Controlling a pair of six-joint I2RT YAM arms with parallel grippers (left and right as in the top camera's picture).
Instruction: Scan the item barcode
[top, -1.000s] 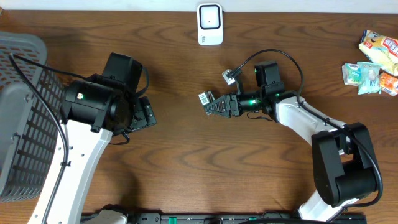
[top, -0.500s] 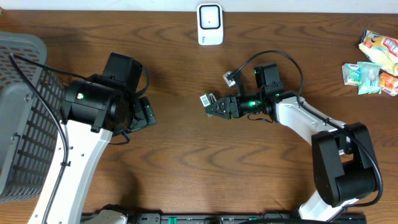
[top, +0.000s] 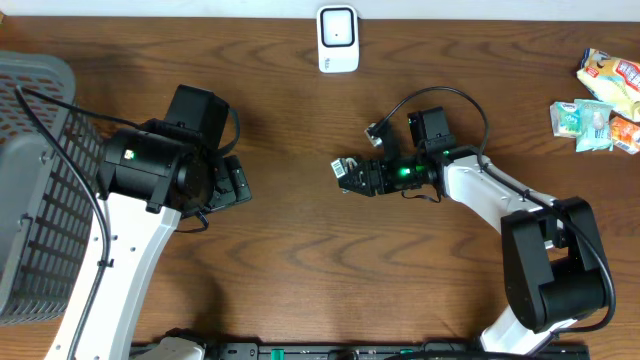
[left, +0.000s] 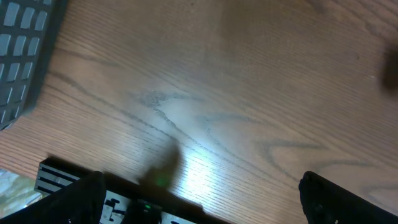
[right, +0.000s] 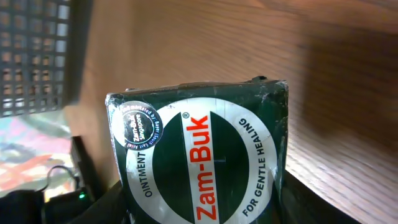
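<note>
Wood-grain table (left: 249, 93) fills the frame. A grey mesh basket (left: 25, 43) cuts into the upper left. The left gripper (left: 211, 202) shows its dark fingers (left: 348, 199) wide apart in the lower corners. A black rail (left: 59, 176) lies at lower left, with a green glint (left: 158, 180) beside it.

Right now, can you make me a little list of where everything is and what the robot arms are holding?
Item: green Zam-Buk box, label facing the right wrist camera
Right gripper: shut on the Zam-Buk box, near the middle of the table
Left gripper: open, holding nothing
White scanner: at the far edge, apart from the box
Basket: grey, at the left side
Snack packets: at the right edge
Table: brown wood
</note>
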